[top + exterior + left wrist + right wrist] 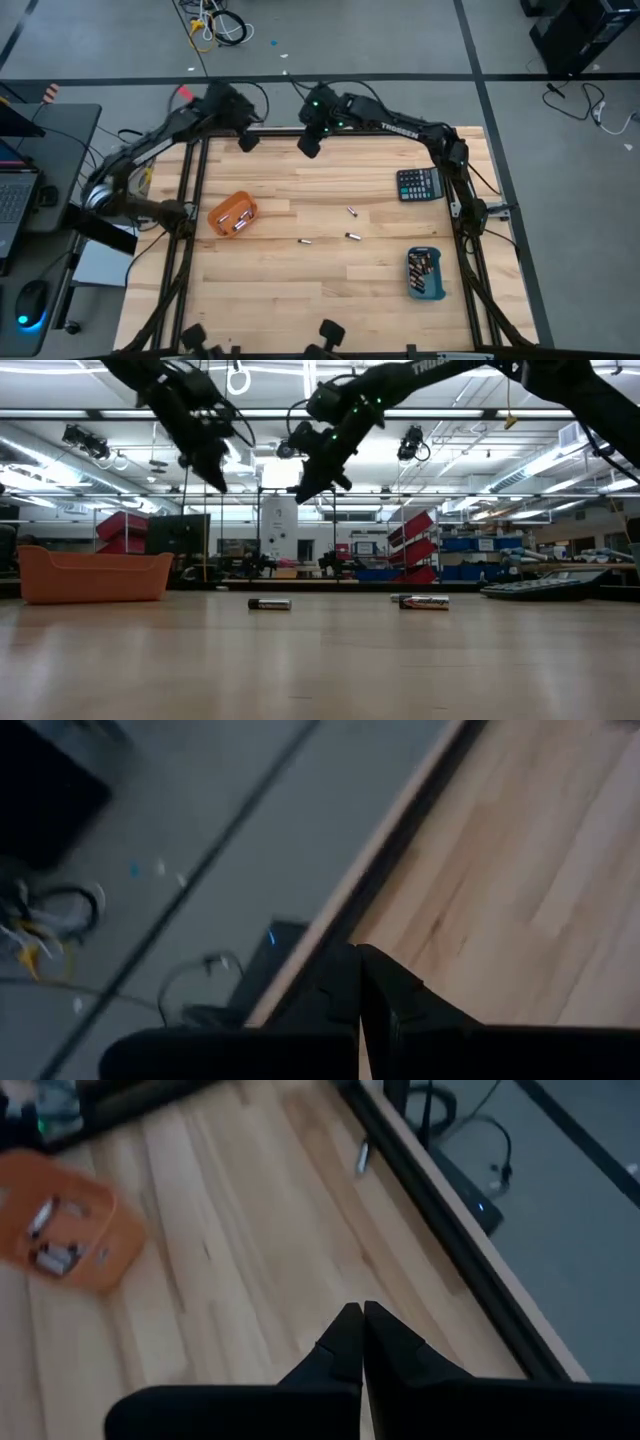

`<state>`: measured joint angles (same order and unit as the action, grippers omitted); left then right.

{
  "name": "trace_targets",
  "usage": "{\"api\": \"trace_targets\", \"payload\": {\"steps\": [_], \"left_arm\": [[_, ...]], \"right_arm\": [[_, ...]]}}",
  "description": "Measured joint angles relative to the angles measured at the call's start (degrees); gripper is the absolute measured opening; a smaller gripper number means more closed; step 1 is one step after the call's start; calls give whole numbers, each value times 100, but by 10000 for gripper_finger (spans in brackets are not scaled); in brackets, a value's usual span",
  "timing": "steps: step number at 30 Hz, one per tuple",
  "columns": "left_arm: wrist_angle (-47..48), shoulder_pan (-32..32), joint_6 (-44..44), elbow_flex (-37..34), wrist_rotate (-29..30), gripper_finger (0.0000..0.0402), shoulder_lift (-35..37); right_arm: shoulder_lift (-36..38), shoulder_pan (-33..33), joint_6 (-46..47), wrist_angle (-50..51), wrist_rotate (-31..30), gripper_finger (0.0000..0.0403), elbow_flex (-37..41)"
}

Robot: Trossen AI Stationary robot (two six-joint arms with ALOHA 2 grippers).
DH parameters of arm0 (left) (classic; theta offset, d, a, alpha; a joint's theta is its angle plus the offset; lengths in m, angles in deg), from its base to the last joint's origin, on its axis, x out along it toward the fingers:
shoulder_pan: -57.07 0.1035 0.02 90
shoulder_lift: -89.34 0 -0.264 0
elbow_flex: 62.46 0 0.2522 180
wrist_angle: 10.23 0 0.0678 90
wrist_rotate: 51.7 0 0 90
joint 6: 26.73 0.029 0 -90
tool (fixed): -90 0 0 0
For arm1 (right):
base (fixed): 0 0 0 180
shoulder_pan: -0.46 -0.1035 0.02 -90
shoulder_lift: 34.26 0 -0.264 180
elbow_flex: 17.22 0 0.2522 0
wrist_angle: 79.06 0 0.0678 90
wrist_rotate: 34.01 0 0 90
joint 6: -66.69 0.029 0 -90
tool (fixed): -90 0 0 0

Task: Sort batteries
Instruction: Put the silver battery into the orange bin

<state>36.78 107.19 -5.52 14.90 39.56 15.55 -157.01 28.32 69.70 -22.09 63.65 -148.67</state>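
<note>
Three loose batteries (352, 211), (353, 236), (304, 242) lie on their sides on the wooden table; the low view shows two of them (269, 603), (424, 601). More batteries lie in the orange tray (232, 215) at centre left and in the blue tray (425, 273) at the near right. My left gripper (245, 140) hangs shut and empty high over the far left of the table. My right gripper (310, 145) hangs shut and empty beside it, over the far middle. In the right wrist view, one more battery (362, 1155) lies close to the table's edge.
A black calculator (418, 184) lies at the right of the table, beyond the blue tray. Black frame bars (190, 190) run along the table's sides. Bare wood lies across the near half of the table (320, 290).
</note>
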Motion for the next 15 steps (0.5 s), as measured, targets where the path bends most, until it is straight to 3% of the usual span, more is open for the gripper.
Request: {"api": "trace_targets", "payload": {"steps": [9, 15], "left_arm": [[-1124, -139, 96, -1286, 33, 0, 1690], [-1411, -137, 280, -1774, 464, 0, 2218]], "right_arm": [[-201, -63, 1046, -1906, 330, 1, 410], [-712, -168, 1390, -2416, 766, 1, -93]]}}
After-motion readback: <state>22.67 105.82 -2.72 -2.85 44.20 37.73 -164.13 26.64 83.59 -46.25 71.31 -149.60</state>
